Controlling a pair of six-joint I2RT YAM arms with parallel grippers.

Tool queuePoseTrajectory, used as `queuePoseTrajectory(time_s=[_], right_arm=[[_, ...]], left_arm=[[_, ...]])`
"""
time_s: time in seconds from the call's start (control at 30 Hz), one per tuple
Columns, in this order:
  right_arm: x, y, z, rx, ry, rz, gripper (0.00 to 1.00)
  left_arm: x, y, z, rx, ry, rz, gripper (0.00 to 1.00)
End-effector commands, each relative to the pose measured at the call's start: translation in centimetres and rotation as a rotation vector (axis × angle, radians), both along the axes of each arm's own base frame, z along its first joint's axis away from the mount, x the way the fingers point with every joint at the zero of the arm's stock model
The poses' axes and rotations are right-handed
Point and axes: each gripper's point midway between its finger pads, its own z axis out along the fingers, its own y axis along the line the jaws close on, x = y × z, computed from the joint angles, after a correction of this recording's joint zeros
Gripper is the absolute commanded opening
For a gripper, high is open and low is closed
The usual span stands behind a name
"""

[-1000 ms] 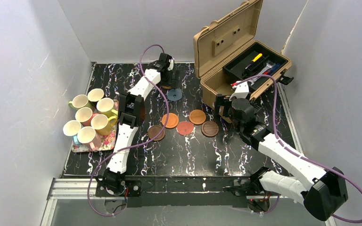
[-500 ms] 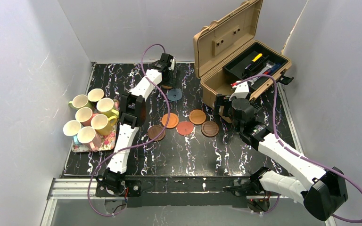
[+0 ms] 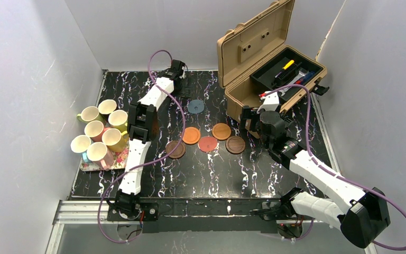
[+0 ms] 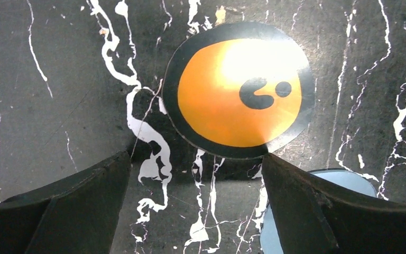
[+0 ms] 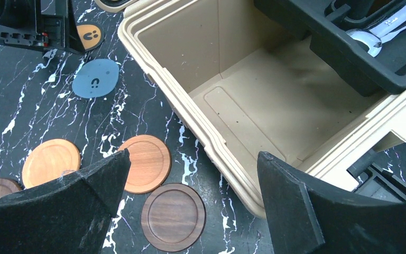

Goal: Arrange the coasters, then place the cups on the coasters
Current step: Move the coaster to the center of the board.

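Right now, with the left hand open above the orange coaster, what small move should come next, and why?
Probably lower the left hand and ease it forward, so its open fingers straddle the orange coaster. That coaster lies flat on the table just ahead of the fingertips, apart from the row of coasters, and the hand holds nothing.

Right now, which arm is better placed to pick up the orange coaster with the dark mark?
Left. The left gripper, open, hangs low with the orange coaster right ahead of its fingers. The right gripper, also open, is by the toolbox, farther from it.
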Motion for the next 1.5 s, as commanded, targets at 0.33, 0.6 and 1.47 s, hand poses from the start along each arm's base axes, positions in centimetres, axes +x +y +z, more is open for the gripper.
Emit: queuePoseTrajectory(time_s=[0.33, 0.6, 1.47], right_arm=[[0.4, 0.5, 0.7, 0.032, -0.036, 0.012, 0.99], [0.4, 0.8, 0.7, 0.041, -0.033, 0.024, 0.99], [0.0, 0.4, 1.4, 0.042, -0.051, 0.022, 0.99]], left_arm=[[-4.4, -0.6, 2.2, -0.127, 0.063, -0.010, 0.87], [-4.3, -6.8, 4.2, -0.228, 0.006, -0.135, 0.94], [-4.8, -7.6, -0.2, 0.076, 0.063, -0.322, 0.98]])
